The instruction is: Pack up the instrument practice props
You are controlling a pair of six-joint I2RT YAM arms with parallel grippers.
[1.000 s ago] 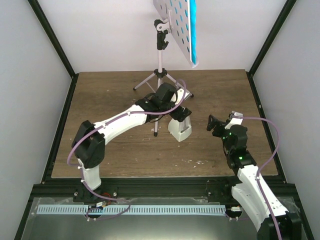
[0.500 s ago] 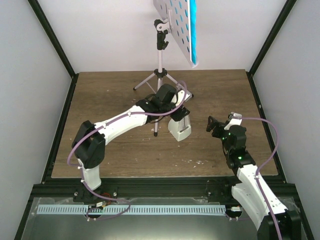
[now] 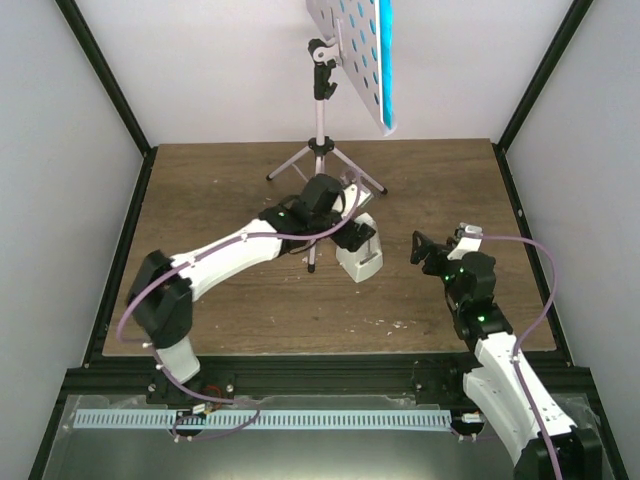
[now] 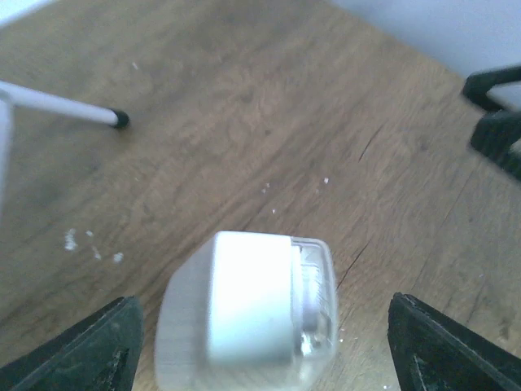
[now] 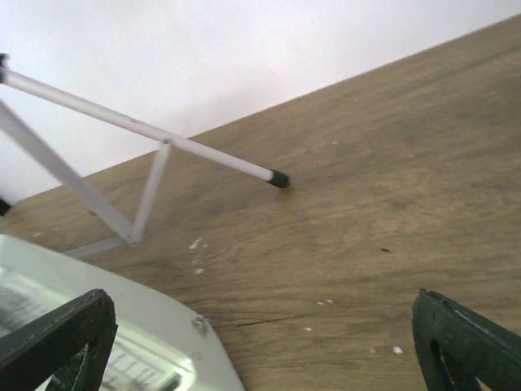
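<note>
Hovering over the white metronome (image 4: 244,318) — it sits on the table (image 3: 220,190) between spread, untouching jaws — the left gripper (image 3: 350,232) holds nothing; the right gripper (image 3: 440,240) gapes empty. Nothing looks packed yet (music stand (image 3: 320,110) upright at the back, teal booklet (image 3: 383,60) on its desk).

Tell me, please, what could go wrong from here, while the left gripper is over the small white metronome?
1. The left gripper has its jaws open around the metronome, which sits skewed between them. Closing may catch a corner, so that it slips or tips.
2. That gripper works close to the front leg of the music stand. A knock could topple the stand, and the teal booklet on its desk would likely fall.
</note>
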